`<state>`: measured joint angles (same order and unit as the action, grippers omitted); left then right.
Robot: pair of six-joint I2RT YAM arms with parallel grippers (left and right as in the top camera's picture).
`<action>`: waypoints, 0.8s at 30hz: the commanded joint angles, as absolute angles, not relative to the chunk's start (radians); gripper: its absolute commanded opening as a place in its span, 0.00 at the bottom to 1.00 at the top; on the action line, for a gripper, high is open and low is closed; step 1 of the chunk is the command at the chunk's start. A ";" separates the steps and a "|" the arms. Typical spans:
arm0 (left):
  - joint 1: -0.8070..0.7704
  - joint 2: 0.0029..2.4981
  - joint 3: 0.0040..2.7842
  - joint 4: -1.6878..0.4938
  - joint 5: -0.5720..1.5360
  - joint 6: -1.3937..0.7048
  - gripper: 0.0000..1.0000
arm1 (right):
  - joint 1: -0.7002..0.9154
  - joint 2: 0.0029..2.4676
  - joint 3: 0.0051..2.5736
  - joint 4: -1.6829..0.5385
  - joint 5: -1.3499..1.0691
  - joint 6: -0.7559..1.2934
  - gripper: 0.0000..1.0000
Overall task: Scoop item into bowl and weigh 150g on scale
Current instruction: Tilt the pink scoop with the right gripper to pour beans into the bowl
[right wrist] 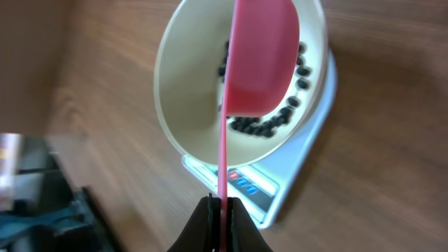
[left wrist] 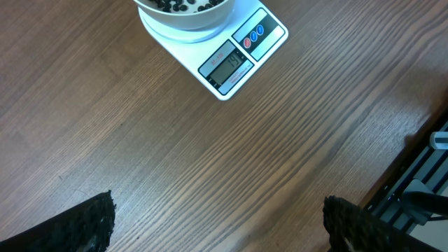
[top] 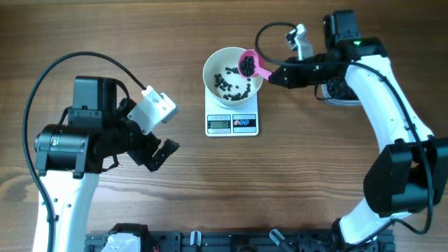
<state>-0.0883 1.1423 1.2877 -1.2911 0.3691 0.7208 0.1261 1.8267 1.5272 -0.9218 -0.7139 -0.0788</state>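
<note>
My right gripper (right wrist: 222, 210) is squeezed tight on the thin handle of the pink scoop (right wrist: 262, 63). I hold it that tight so the scoop cannot wobble or slip. The scoop hangs over the right side of the white bowl (top: 218, 61), with a little pile of black beans (top: 246, 66) in its cup. It is right above the bowl so that beans which tip out fall inside and not on the table.

The bowl sits on the white scale (top: 232, 123) in the middle of the table, at the far side, so the scale can feel how heavy the beans are. More beans lie scattered on the bottom of the bowl. The numbers on the scale's little screen are too small for me to read for sure.

My left gripper (left wrist: 218, 231) is wide open and holds nothing. It hangs over bare wood to the left of the scale, nearer to me and out of the way. A tub (top: 334, 89) with more beans is far right, mostly hidden behind my right arm.

I think I should tip slowly, so not too many go in.
</note>
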 commanded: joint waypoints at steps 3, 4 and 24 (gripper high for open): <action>-0.080 1.133 1.293 -1.291 0.392 0.718 1.00 | 0.170 1.802 1.526 -0.870 -0.574 -0.131 0.04; -0.080 1.133 1.293 -1.291 0.392 0.718 1.00 | 0.174 1.802 1.526 -0.869 -0.561 -0.132 0.05; -0.080 1.133 1.293 -1.291 0.392 0.718 1.00 | 0.378 1.686 1.526 -0.831 -0.050 -0.186 0.04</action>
